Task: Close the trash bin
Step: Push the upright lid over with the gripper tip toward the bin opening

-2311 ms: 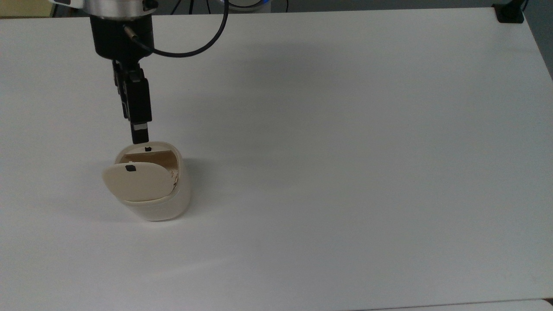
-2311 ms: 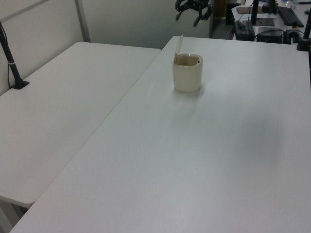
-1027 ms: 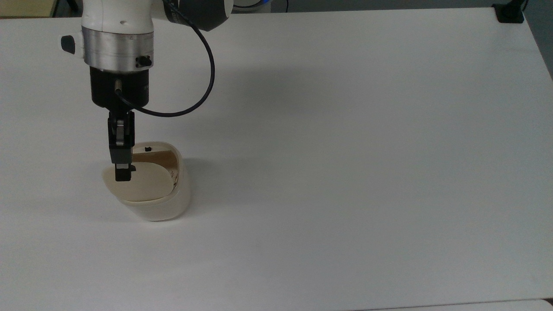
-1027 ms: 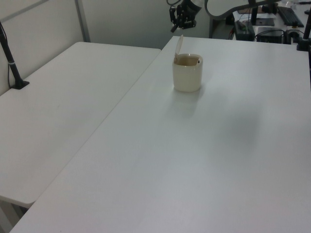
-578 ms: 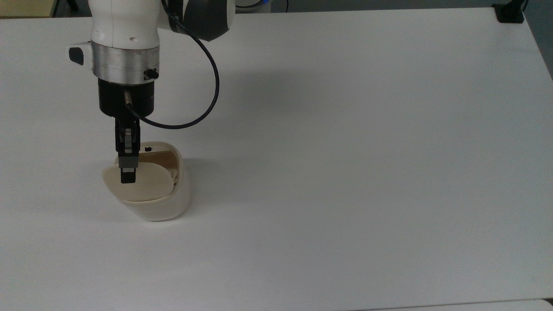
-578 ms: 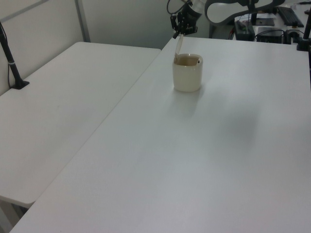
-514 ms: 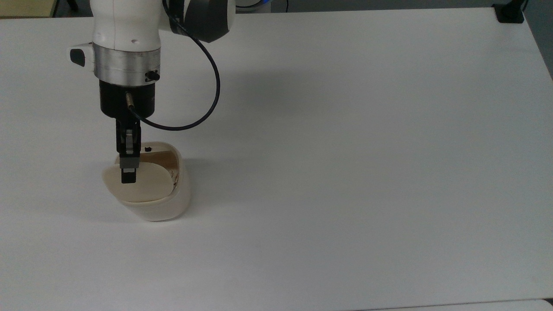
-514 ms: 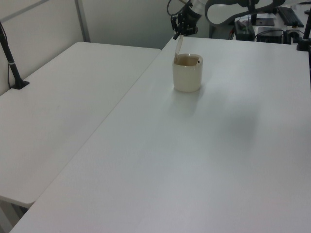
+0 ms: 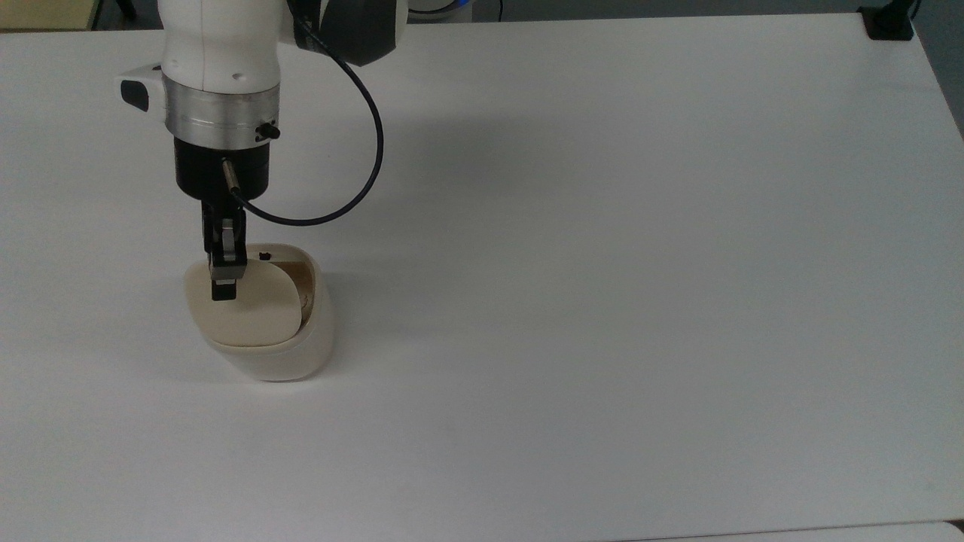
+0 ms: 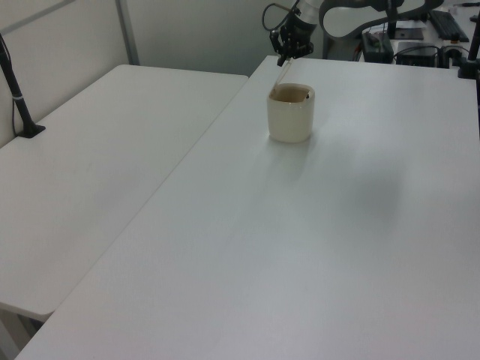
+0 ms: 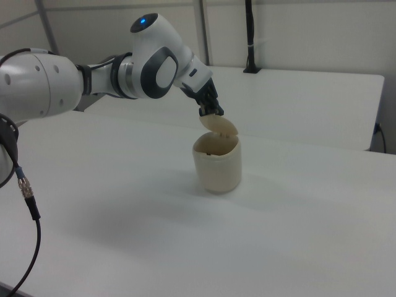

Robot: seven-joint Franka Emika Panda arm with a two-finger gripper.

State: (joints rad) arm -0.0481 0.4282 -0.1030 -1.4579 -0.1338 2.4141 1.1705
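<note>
The trash bin (image 9: pixel 282 354) is a small cream-beige tub standing on the white table at the top view's left. Its flat lid (image 9: pixel 241 312) is tilted partway down over the opening, and a gap with the brown inside still shows along the far rim. My gripper (image 9: pixel 224 290) reaches down from above, shut, its tip resting on the lid's outer face near the free edge. In the left view the bin (image 10: pixel 290 116) has the gripper (image 10: pixel 289 54) just above its slanted lid (image 10: pixel 283 75). In the right view the gripper (image 11: pixel 210 111) touches the raised lid (image 11: pixel 221 127) above the bin (image 11: pixel 216 164).
A black cable (image 9: pixel 361 173) loops from the wrist toward the top view's right. A black clamp (image 9: pixel 889 22) sits at the table's far right corner. A second white table (image 10: pixel 97 165) with a black post (image 10: pixel 19 97) adjoins in the left view.
The gripper came down onto the lid's edge and moved toward the bin's far rim. The lid has tipped from nearly upright to partway down, and the visible opening has shrunk.
</note>
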